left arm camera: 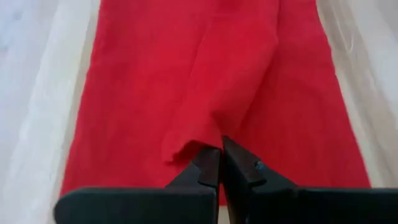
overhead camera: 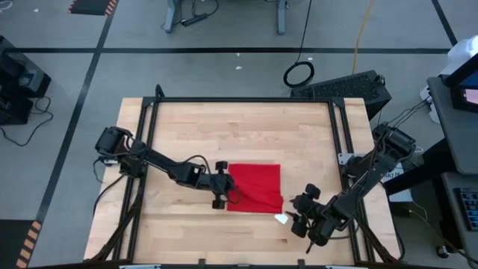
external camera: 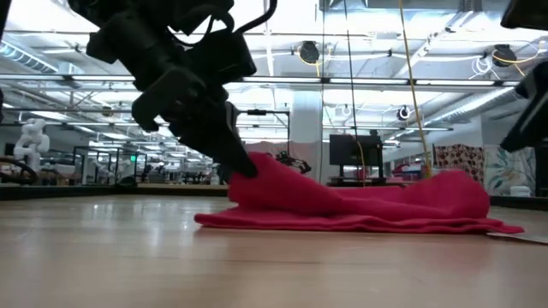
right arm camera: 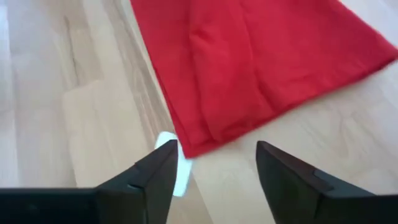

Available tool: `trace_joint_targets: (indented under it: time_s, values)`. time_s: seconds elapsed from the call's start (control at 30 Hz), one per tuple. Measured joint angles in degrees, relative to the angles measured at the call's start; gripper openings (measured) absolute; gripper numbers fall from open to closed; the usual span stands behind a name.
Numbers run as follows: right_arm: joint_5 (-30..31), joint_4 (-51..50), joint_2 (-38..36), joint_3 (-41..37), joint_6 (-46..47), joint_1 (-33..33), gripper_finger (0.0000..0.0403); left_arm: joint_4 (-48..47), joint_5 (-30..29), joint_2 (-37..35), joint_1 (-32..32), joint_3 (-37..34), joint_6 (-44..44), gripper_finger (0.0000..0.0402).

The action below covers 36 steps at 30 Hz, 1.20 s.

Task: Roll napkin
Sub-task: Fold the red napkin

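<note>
Two dark arms reach in over the wooden table [overhead camera: 187, 134] from opposite sides, and between them lies the napkin [overhead camera: 254, 187], a bright red cloth spread near the middle of the tabletop, a little toward the near edge. It is not flat: a soft fold runs across it, and in the low view its left end is lifted off the wood. The left gripper [overhead camera: 226, 192] sits at that left edge with its fingers [left arm camera: 211, 171] pressed together, pinching a raised bit of the red fabric between the tips. The right gripper [overhead camera: 300, 211] is just off the napkin's near right corner, fingers [right arm camera: 158, 171] spread wide with nothing between them, apart from the cloth. A small white tag [right arm camera: 177, 165] lies on the wood at that corner, just beside one of the right fingertips.
</note>
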Motion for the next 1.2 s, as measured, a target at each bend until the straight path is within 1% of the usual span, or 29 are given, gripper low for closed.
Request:
trace_joint_targets:
  time_s: [0.1,0.17,0.27,0.43,0.53,0.67,0.83,0.93,1.03,1.13,1.2]
  values:
    - [2.2,0.1,0.0,-1.8,3.7,0.2,0.0229,-0.2,0.9,0.0,-0.2,-0.3,-0.5,0.0026]
    - [4.5,1.9,0.0,-3.5,5.0,-0.1,0.0237,0.0,0.9,0.0,-0.5,-0.3,-0.4,0.0050]
    - [5.3,6.1,0.0,-7.2,5.3,-0.8,0.0242,-0.7,1.3,0.0,-0.6,-0.3,-1.1,0.0098]
    - [7.4,18.2,0.0,-14.0,4.3,-0.9,0.0242,-4.2,1.2,0.0,-0.6,-0.3,-4.5,0.0175]
    - [8.4,27.3,0.0,-17.4,2.5,-1.0,0.0242,-5.3,1.3,0.0,-1.0,-0.3,-6.3,0.0203]
    - [9.3,35.8,0.0,-20.1,-0.9,-1.4,0.0242,-7.7,1.3,0.0,-2.4,-0.3,-7.4,0.0215]
    - [9.1,37.1,0.0,-20.4,-1.3,-2.7,0.0242,-10.4,1.2,-0.9,-4.7,-0.3,-8.5,0.0216]
    - [8.8,37.8,0.0,-20.4,-1.6,-3.5,0.0234,-10.7,-0.1,-2.0,-5.6,-0.3,-9.4,0.0216]
    - [6.6,38.7,0.0,-20.4,-2.7,-4.7,0.0210,-10.6,-2.0,-3.1,-6.0,-0.3,-9.4,0.0216]
    - [4.4,39.4,0.0,-20.4,-3.7,-5.9,0.0175,-10.7,-3.9,-4.3,-6.0,-0.3,-9.3,0.0216]
    - [4.3,39.4,0.0,-20.4,-3.9,-6.3,0.0149,-10.5,-5.0,-4.9,-6.0,-0.3,-9.2,0.0216]
